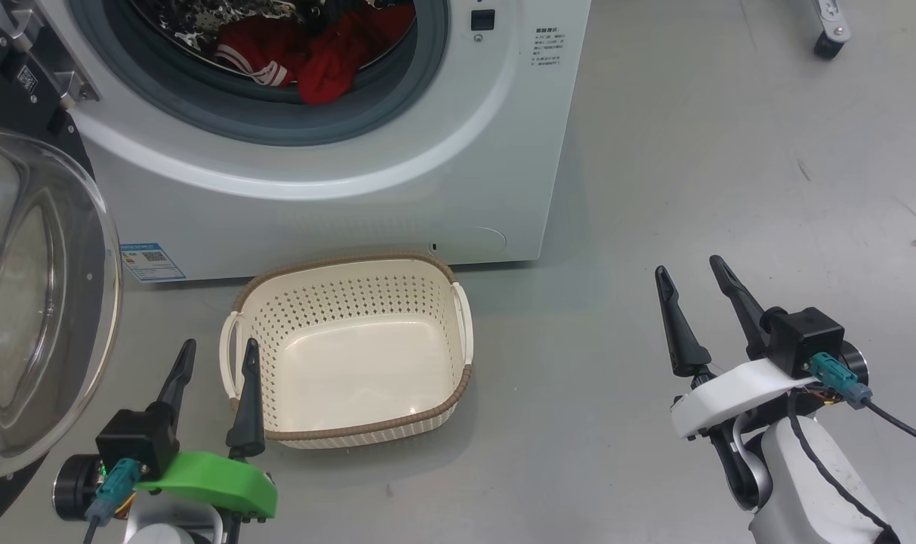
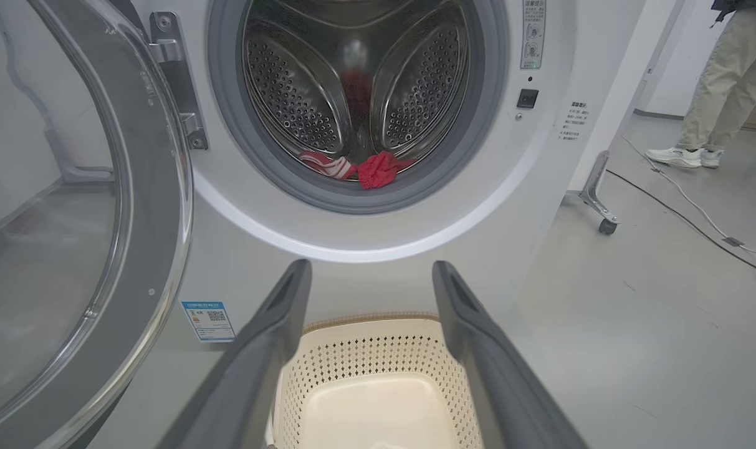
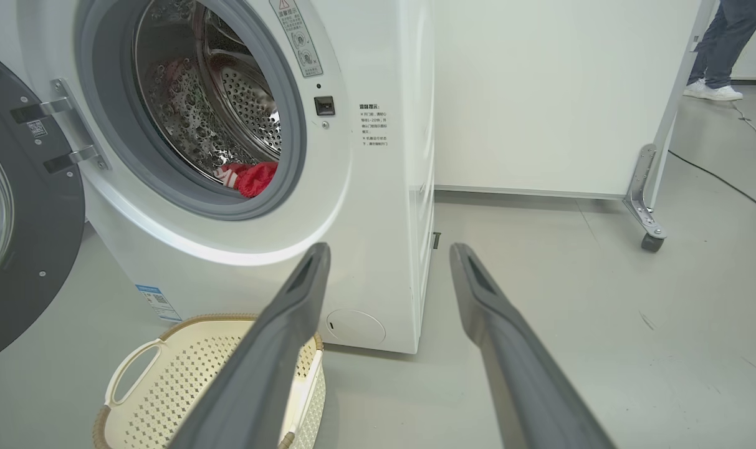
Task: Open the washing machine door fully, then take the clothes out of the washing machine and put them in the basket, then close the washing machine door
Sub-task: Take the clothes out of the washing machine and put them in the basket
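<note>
Drum: The big white front-loading washing machine [image 1: 352,211] stood with its mouth open to the room. The bright red soft clothes with white stripes [image 1: 314,60] lay heaped low at the front of the steel drum, one red fold reaching the grey rubber ring.

Basket: The small cream rectangular plastic basket with perforated sides, a brown woven rim and white handles [image 1: 337,262] sat on the grey floor [image 1: 692,151] just in front of the machine, below the drum mouth. Its smooth cream bottom lay bare.

Door: The large round washing machine door with its glossy black rim and bulging clear glass centre [image 1: 42,302] hung swung wide on its hinge at the robot's left, well away from the drum opening.

Left pincer: The left pincer [image 1: 220,346] had its two long dark fingers spread apart with nothing between them. It hung in the air well above the basket's level, to the right of the door glass.

Right pincer: The right pincer [image 1: 688,266] had its fingers apart too, gripping nothing, over bare floor well to the right of the basket and clear of the machine.

Background: A person's legs in pale trousers and white shoes [image 2: 720,81] stood on the floor beyond the machine's right side.
</note>
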`<state>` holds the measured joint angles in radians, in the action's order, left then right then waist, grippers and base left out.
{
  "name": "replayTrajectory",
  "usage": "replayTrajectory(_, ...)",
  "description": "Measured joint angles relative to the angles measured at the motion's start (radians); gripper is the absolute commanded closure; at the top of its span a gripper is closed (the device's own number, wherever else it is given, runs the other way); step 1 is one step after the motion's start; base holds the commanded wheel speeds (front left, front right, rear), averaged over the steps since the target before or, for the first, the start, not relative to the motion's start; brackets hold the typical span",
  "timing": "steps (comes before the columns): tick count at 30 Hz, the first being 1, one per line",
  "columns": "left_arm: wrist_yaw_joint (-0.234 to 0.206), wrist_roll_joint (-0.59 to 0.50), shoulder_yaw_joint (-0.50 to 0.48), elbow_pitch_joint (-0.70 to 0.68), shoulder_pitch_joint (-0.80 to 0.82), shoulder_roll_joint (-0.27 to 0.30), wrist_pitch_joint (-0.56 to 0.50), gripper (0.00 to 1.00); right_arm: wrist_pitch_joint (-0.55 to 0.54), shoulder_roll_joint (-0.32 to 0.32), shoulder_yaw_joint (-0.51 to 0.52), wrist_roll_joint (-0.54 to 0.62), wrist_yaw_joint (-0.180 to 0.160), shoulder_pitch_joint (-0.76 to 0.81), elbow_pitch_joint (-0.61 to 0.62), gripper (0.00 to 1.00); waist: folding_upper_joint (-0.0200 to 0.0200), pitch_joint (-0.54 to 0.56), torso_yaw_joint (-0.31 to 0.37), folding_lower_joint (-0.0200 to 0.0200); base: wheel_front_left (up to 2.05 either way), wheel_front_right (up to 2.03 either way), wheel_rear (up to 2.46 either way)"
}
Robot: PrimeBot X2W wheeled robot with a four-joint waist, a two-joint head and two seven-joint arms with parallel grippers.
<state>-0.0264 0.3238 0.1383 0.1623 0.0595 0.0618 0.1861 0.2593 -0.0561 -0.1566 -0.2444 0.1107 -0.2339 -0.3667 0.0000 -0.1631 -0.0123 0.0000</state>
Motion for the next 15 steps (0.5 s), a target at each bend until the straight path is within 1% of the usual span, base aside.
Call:
replayTrajectory(8,-0.005,0.000,0.002,0.000,0.000,0.000,0.000,0.00,0.000,0.000,0.000,-0.001,0.000,0.000,0.001,0.00,0.0000,0.002,0.002,0.0000,0.13,-0.13,0.00)
replayTrajectory(15,-0.012,-0.007,0.003,-0.005,0.000,0.000,0.000,0.00,0.000,0.001,0.000,-0.002,0.000,0.000,0.001,0.00,0.0000,0.004,0.003,0.0000,0.44,-0.44,0.00)
